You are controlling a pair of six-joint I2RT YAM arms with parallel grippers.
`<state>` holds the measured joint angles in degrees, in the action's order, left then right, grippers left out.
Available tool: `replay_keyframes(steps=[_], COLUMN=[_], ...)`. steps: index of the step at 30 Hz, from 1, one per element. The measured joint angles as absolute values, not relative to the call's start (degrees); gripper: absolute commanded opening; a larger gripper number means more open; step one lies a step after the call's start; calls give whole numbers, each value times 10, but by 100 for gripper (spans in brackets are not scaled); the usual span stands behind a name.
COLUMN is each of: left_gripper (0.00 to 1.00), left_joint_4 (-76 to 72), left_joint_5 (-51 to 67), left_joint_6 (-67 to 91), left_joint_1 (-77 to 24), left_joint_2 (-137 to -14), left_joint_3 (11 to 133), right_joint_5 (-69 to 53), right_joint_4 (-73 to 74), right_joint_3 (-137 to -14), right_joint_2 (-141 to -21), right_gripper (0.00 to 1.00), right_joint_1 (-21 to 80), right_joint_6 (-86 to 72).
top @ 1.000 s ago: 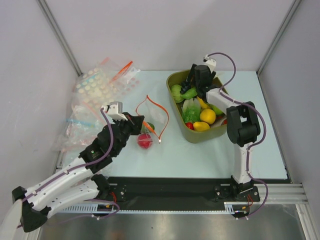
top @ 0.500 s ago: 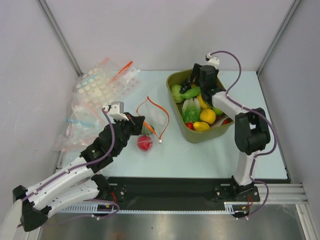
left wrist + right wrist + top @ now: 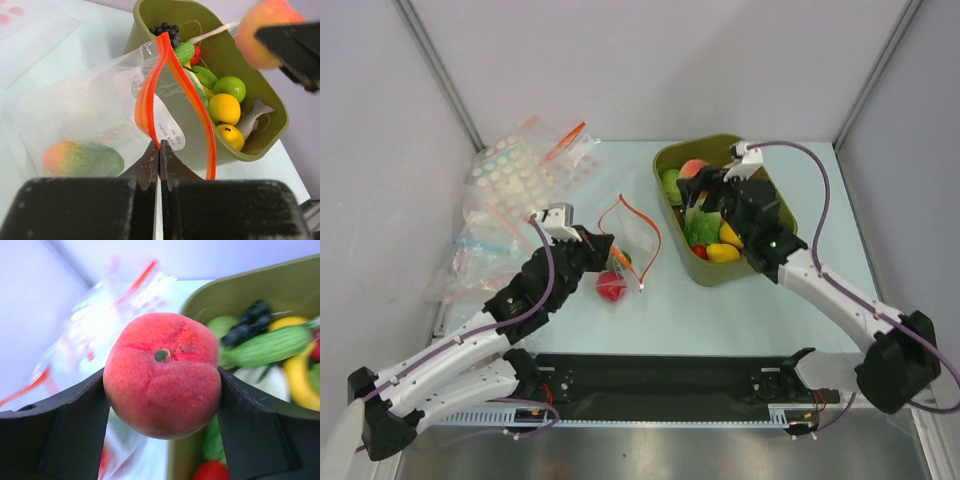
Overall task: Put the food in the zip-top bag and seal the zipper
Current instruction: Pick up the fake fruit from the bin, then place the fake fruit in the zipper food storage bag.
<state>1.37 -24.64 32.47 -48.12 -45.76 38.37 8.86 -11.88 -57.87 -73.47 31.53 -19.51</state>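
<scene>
Our left fingers pinched zipper, holding zip-top bag mouth open, centre-left in top view. Our right fingers squeezed peach above tub; we think bag came next.

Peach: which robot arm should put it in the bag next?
Right, probably. The right gripper holds the peach above the tub. The left gripper is shut on the zipper, holding the zip-top bag open.
</scene>
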Motion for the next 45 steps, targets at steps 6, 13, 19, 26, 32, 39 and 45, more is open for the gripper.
replay_keyframes(steps=[6,13,19,26,32,39,45], left_gripper=[0,0,0,0,0,0,0], left_joint_4=[8,-14,-20,-25,-31,-47,-44], left_joint_5=[-229,-177,-138,-92,-53,-24,-32], left_joint_6=[324,304,294,295,293,296,302], left_joint_1=[-481,-481,-481,-481,-482,-482,-482], left_joint_2=[-462,-495,-502,-493,-477,-466,-466], left_joint_3=[384,384,386,386,386,386,386], right_joint_5=[38,-48,-93,-116,-99,-56,-28], right_joint_4=[-158,-197,-219,-235,-239,-238,-238], right_joint_3=[-450,-386,-386,-385,-385,-385,-385], right_joint_2=[-613,-563,-563,-577,-596,-617,-618], right_gripper=[42,40,39,36,40,80,84], right_joint_1=[390,436,445,468,488,488,489], right_joint_6=[-199,-166,-145,-127,-114,-114,-117])
